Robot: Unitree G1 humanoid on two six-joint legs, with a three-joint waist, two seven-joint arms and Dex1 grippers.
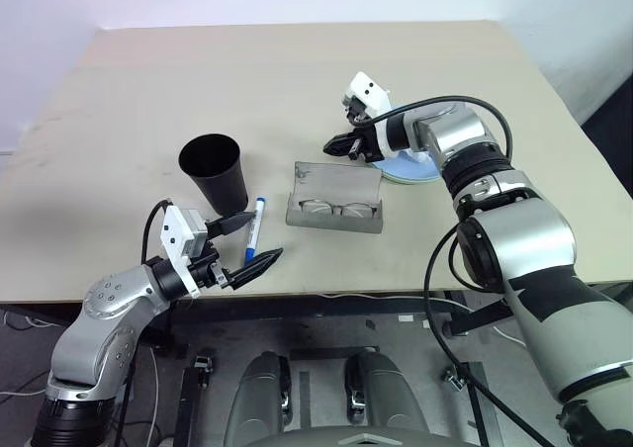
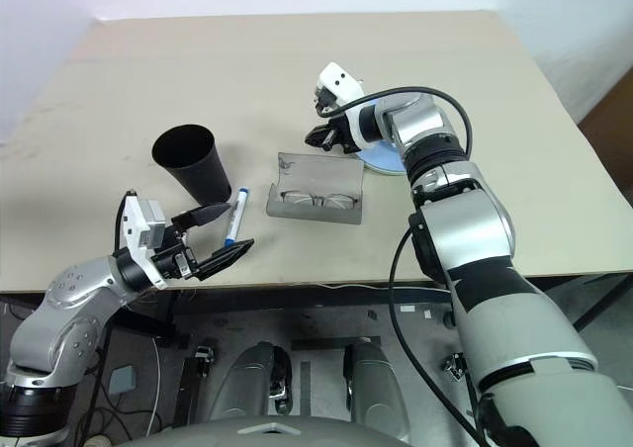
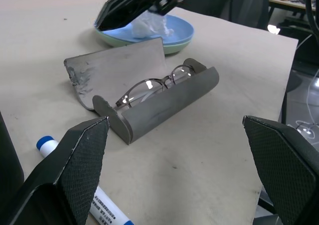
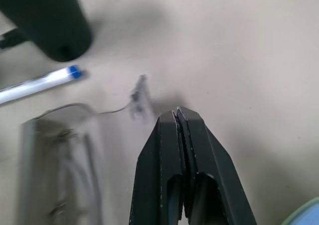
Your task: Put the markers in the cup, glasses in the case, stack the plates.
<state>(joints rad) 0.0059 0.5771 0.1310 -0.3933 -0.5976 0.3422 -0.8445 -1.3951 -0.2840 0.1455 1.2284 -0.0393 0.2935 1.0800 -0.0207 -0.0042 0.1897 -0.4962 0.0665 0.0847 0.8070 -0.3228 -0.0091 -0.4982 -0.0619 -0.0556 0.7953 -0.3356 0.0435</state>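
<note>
The grey felt-like hinged case [image 1: 334, 208] lies open mid-tabletop, the thin wire-framed glasses [image 1: 332, 209] resting inside it. Just beyond its lid hovers the right gripper [image 1: 331, 147] — fingers pressed together, holding nothing. Behind that, the light blue plate [image 3: 172, 31] sits in the mint green plate [image 3: 175, 48], crumpled white tissue [image 3: 149, 25] on top. Toward the near edge, the blue-capped white marker [image 1: 254, 227] lies beside the black tapered cup [image 1: 216, 173]; the left gripper [image 1: 246, 244] is spread wide, empty.
</note>
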